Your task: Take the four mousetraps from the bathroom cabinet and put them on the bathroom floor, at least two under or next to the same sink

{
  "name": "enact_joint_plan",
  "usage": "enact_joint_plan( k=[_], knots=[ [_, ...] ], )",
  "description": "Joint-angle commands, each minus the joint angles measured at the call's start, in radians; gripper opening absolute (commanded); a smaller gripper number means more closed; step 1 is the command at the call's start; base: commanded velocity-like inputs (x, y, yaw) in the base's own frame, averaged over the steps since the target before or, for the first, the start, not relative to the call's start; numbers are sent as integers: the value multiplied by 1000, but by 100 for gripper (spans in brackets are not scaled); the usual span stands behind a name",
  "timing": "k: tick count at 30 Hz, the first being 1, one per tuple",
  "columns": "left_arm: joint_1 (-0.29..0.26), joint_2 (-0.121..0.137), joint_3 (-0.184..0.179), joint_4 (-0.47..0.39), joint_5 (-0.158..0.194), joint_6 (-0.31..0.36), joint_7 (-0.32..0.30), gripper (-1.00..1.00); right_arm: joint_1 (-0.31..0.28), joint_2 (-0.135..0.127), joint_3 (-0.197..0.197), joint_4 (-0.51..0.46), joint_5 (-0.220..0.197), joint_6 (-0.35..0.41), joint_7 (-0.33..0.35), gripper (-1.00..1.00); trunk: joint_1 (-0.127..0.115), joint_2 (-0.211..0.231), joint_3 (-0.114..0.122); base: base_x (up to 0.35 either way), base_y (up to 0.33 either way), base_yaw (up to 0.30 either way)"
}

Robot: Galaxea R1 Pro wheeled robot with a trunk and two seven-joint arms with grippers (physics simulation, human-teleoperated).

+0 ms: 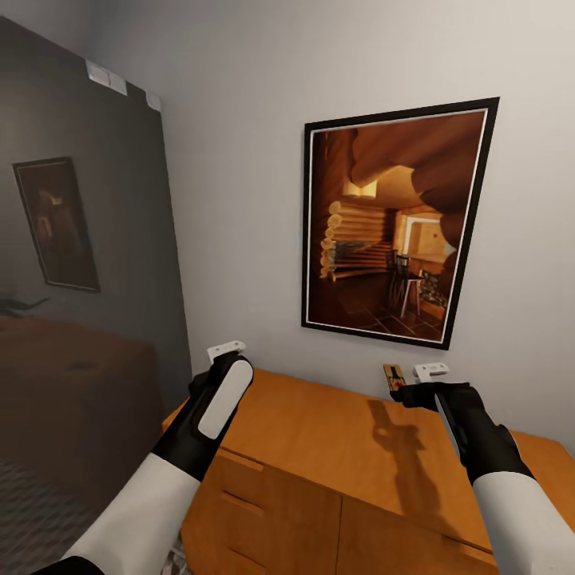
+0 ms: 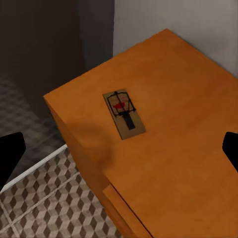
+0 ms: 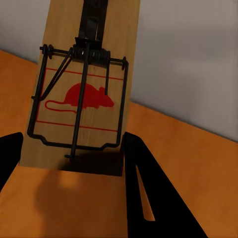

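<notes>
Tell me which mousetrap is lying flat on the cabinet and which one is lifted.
The mousetrap under the left gripper lies flat near the cabinet top's corner. The other mousetrap stands raised between the right gripper's fingers, by the wall.

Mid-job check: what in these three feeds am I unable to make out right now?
- Right tool, head view: whether it actually grips the mousetrap at the wall; the hand covers the contact.
- Second mousetrap on the cabinet: in the head view the left tool and arm cover its spot.
- Cabinet drawers: cut by the head view's bottom edge.
- Fine detail in the mirror's reflection: too dark.
</notes>
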Motion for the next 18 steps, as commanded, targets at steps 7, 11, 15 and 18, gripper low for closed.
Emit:
enact_joint_plan(
  k=[7,11,15,18],
  knots=[
    [-1,0,-1,7,9,7,-2,100,-1,0,2,-2,8,3,10,-100,0,-1,-2,135,-68,4],
    [-1,0,-3,8,10,6,-4,100,-1,-2,7,-4,8,1,13,-100,0,-1,-2,156,-106,1],
    [-1,0,-7,8,13,8,-5,100,-1,-6,17,-15,11,0,73,-100,0,-1,-2,44,-30,0],
    [-1,0,-24,8,15,8,-6,100,-1,-12,66,-39,17,0,224,-100,0,-1,-2,13,-9,0]
  ],
)
